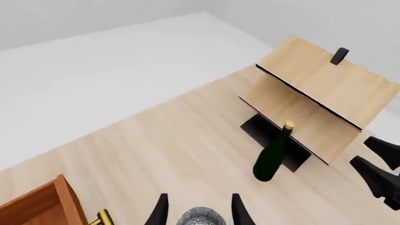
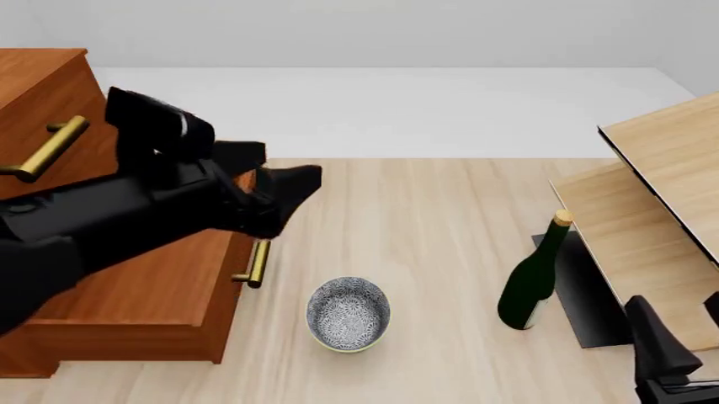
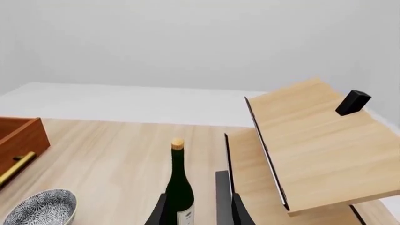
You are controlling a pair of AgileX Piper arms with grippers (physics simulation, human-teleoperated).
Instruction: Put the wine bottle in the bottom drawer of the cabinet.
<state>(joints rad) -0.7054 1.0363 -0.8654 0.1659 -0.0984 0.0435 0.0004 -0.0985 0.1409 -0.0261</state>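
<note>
Wine bottle (image 3: 179,187): upright on bench (image 2: 427,219), just ahead of right claw (image 3: 198,212), fingers apart, not gripping. Left claw (image 1: 198,213): fingers apart above patterned bowl (image 2: 348,313), beside open bottom drawer (image 2: 146,295).

Simulated home: cabinet (image 2: 124,286), pale-wood shelf (image 2: 663,210), blank walls.

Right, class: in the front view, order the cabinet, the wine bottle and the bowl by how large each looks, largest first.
1. Cabinet, the largest by far, though cut off at the picture's left edge.
2. Wine bottle, tall and slim.
3. Bowl, shorter than the bottle but wider; their areas look close, so this ranking is unsure.
</note>
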